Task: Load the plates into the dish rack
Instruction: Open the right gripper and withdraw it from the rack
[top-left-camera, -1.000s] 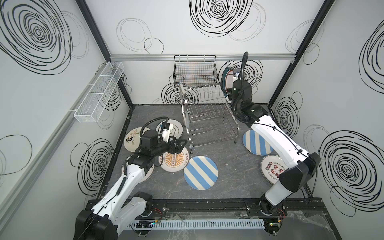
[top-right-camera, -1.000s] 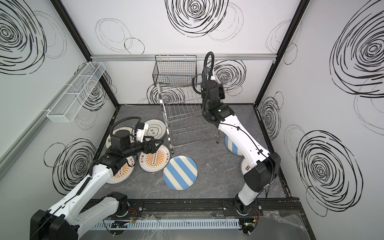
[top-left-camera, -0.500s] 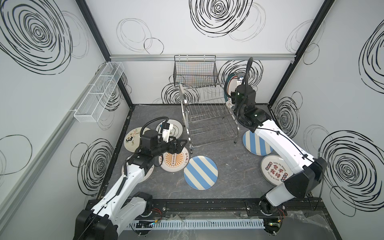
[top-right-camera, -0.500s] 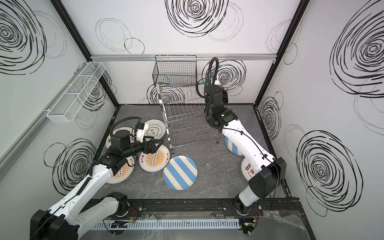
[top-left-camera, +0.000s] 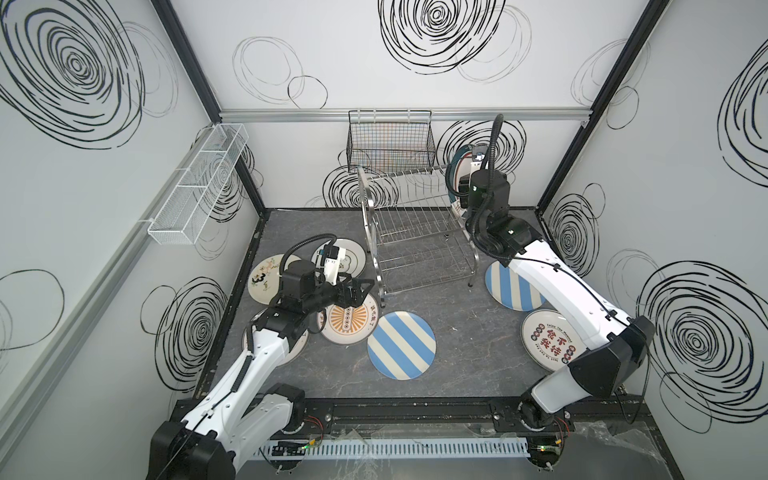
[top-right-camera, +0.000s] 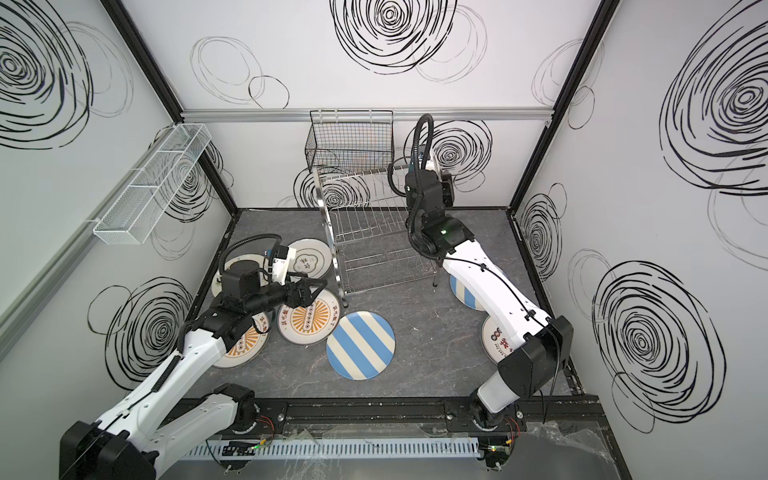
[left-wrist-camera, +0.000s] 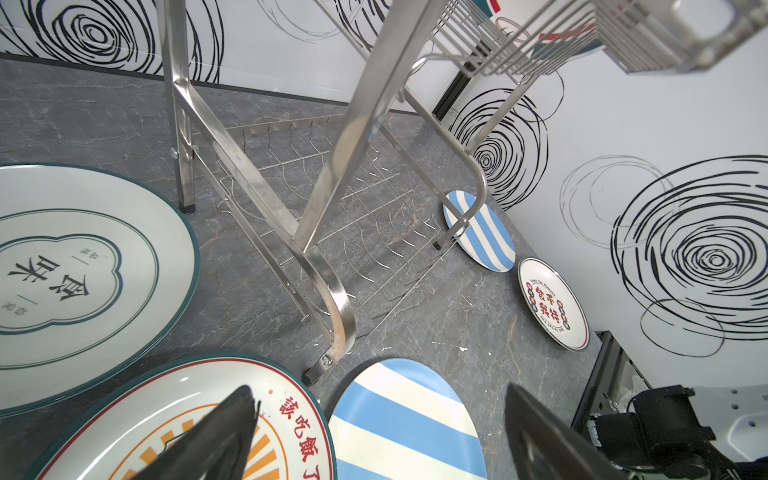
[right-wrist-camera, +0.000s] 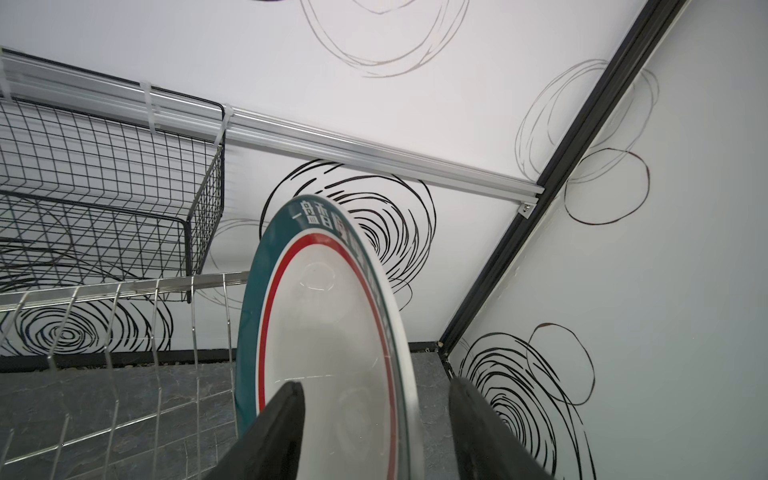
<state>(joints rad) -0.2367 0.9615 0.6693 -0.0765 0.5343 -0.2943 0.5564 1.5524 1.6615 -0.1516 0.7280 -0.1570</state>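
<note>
The dish rack (top-left-camera: 415, 232) stands at the back middle in both top views. A green-rimmed plate (right-wrist-camera: 324, 316) stands on edge at the right end of its upper tier (top-left-camera: 457, 160). My right gripper (right-wrist-camera: 376, 382) is open and straddles that plate's rim, with a gap showing beside one finger. Several plates lie flat on the floor: a blue-striped plate (top-left-camera: 401, 351), an orange sunburst plate (top-left-camera: 347, 322), a green-rimmed white one (top-left-camera: 349, 255), another blue-striped one (top-left-camera: 511, 286) and a cream printed one (top-left-camera: 548, 347). My left gripper (left-wrist-camera: 379, 388) hovers open and empty over the sunburst plate's edge (left-wrist-camera: 299, 428).
A black wire basket (top-left-camera: 390, 145) hangs on the back wall just behind the rack. A long white mesh basket (top-left-camera: 199, 187) is fixed to the left wall. A cream plate marked 3 (top-left-camera: 264, 278) and a second orange plate (top-right-camera: 241, 349) lie under my left arm. Walls close in on three sides.
My right gripper has opened and let go of the green-rimmed plate, which now stands in the rack; the right arm shifted slightly right. The left arm has not moved.
</note>
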